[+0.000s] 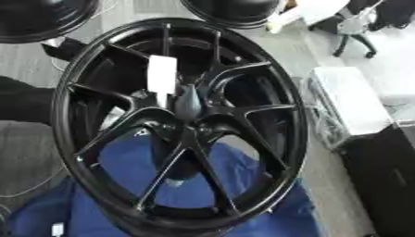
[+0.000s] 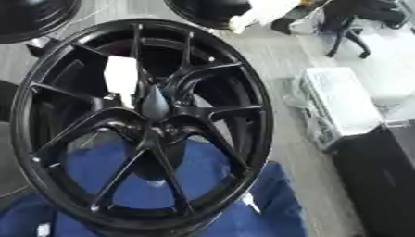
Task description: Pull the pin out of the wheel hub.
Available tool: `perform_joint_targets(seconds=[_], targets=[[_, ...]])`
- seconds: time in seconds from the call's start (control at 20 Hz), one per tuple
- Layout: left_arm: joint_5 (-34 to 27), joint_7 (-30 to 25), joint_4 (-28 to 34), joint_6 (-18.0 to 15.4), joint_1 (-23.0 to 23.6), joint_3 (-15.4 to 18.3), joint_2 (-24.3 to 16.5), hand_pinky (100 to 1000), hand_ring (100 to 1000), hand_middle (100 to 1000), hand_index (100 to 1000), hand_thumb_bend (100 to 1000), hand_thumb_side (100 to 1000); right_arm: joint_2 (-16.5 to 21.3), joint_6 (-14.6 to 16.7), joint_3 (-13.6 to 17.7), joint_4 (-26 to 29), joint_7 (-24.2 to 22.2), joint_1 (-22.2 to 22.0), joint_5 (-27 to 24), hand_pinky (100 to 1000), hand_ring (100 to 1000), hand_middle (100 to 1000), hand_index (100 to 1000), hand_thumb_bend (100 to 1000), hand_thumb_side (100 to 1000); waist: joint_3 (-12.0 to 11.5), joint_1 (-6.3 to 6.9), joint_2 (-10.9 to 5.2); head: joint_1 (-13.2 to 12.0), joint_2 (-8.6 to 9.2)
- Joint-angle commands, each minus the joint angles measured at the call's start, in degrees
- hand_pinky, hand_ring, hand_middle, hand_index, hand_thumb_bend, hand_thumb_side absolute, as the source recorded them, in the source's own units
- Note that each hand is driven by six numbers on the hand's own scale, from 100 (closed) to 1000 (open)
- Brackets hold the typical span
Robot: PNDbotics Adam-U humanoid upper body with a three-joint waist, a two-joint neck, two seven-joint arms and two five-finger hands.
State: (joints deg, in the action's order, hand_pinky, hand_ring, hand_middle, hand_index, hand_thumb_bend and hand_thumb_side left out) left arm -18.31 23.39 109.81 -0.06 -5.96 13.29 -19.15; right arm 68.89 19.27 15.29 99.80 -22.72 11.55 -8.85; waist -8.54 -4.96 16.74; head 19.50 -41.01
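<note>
A white hand shows at the top of both eye views, beyond the wheel's upper right rim, but I can't tell whether the fingers are apart or together; positions below are by view. Black multi-spoke wheel hub [image 1: 182, 127] fills most of the picture, tilted, its lower rim over a blue cloth [image 1: 235, 171]. At the hub centre a dark grey tapered pin [image 1: 188, 102] stands where the spokes meet, seated in the centre bore. A white tag [image 1: 162, 76] sits just up-left of the pin, overlapping the spokes. Two more black wheels [image 2: 36, 18] cut the top edge. To the right, on the grey floor, a white box [image 2: 344, 104] sits beside a black cabinet [image 2: 381, 176].
</note>
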Motion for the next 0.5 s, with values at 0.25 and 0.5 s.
perform_joint_targets(seconds=[0.25, 0.5], targets=[[0.57, 1.34, 1.49, -0.36, -0.13, 1.54, -0.52, 873, 678, 746, 823, 206, 780, -8.95, -1.23, 14.79, 8.6, 13.42, -22.93, 8.33, 767, 543, 432, 555, 127, 100, 0.9, 0.83, 0.64, -1.82, 1.55], [0.42, 1.34, 1.66, -0.36, -0.73, 1.45, 0.15, 873, 678, 746, 824, 206, 779, -23.95, 0.88, 16.04, 14.61, 16.55, -32.13, 20.1, 857, 756, 694, 815, 155, 100, 0.29, 1.37, 1.25, -1.54, 2.01]])
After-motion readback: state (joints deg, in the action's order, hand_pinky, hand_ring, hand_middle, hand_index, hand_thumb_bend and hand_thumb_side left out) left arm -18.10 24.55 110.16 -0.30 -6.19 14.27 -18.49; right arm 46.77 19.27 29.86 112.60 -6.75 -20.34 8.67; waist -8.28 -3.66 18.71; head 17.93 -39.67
